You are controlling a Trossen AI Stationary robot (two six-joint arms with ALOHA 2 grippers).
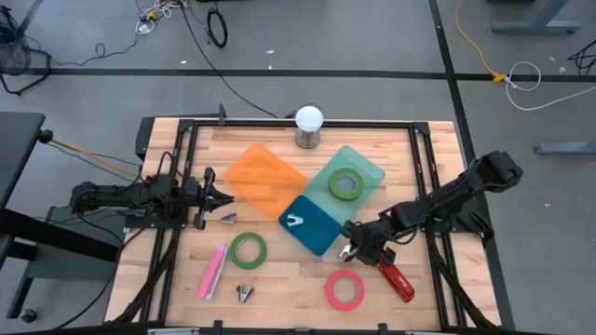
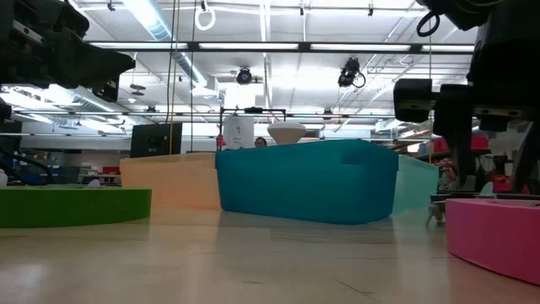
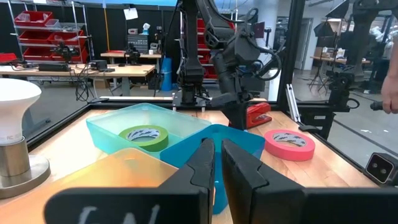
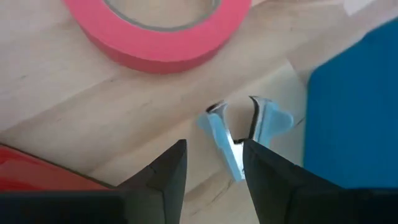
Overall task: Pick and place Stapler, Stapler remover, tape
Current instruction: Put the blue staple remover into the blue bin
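Note:
A light-blue staple remover (image 4: 241, 127) lies on the wood table between the blue tray (image 1: 317, 233) and the pink tape roll (image 1: 345, 290). My right gripper (image 4: 214, 149) is open low over it, pointing down, with the remover's near end between its fingers. It also shows in the high view (image 1: 351, 249). A red stapler (image 1: 396, 279) lies just to its right. My left gripper (image 1: 226, 197) is shut and empty at the table's left, level above the wood. One green tape roll (image 1: 346, 184) lies in the light-green tray and another (image 1: 248, 249) on the table. My right gripper comes from above with one finger (image 4: 264, 171) right beside the staple remover's near end (image 4: 235, 163). I cannot tell whether it touches. The remover lies flat on the table.
An orange tray (image 1: 265, 177) sits at the back left of the blue tray, which holds another staple remover (image 1: 294, 221). A pink stapler (image 1: 213, 272) and two more removers (image 1: 228, 218) (image 1: 244, 293) lie at the left. A lamp-like bulb (image 1: 309, 126) stands at the far edge.

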